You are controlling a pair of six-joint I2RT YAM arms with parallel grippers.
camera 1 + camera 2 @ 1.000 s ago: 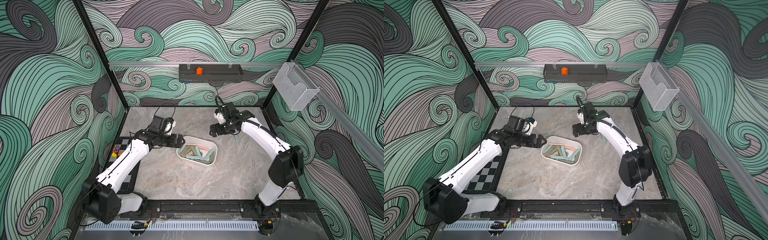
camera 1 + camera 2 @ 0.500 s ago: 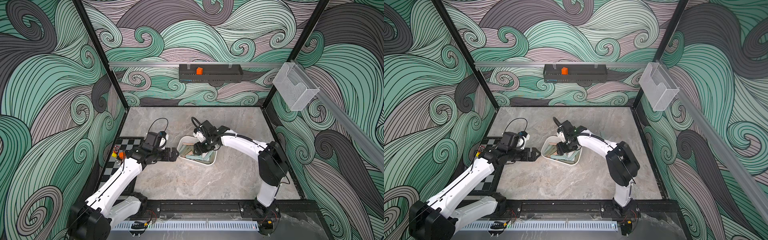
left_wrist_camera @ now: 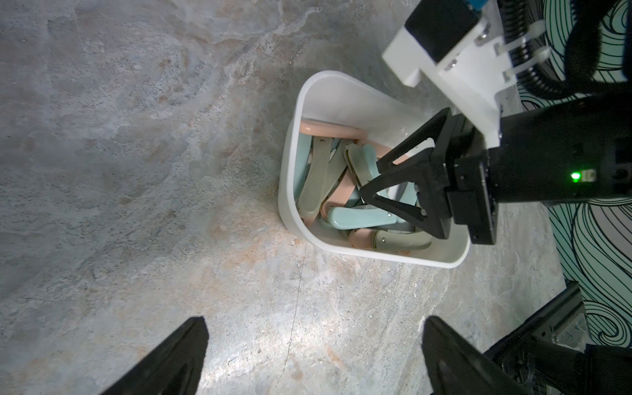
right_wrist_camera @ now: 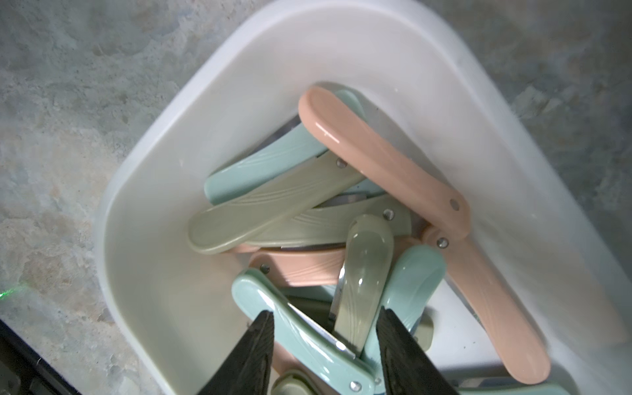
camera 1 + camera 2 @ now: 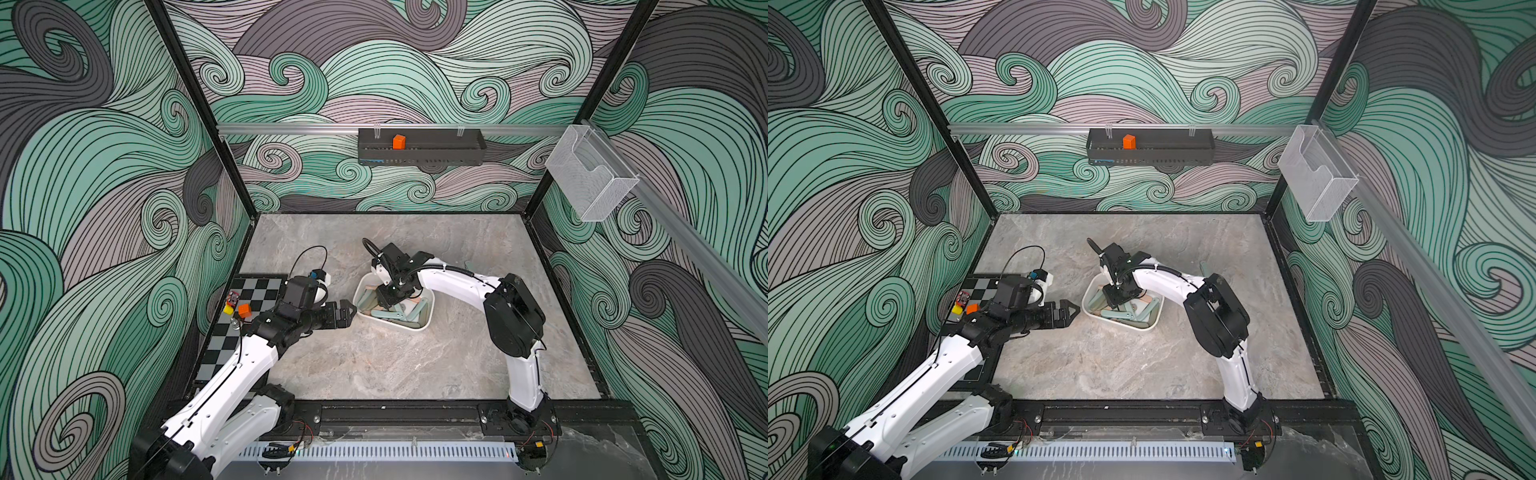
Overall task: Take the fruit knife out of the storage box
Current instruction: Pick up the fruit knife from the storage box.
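The white storage box (image 5: 415,328) (image 5: 1144,328) stands mid-table, holding several folded fruit knives in teal, beige and pink. My right gripper (image 5: 388,301) (image 4: 325,313) reaches down into the box. Its fingers straddle a teal knife (image 4: 297,338) and a beige knife (image 4: 362,273), both close to the pads; whether they press on them is unclear. A pink knife (image 4: 376,164) leans along the box wall (image 4: 136,239). My left gripper (image 5: 352,314) (image 3: 314,321) hovers wide open just left of the box rim (image 3: 285,178), holding nothing.
A checkerboard mat (image 5: 257,291) with small orange (image 5: 244,309) and yellow blocks lies at the table's left edge. A black slotted tray (image 5: 422,151) with an orange cube hangs on the back wall. A clear mesh basket (image 5: 590,183) hangs on the right wall.
My right arm swung from the back of the table down into the box, and its jaws narrowed around the knives. My left arm drew back from the box toward the front left.
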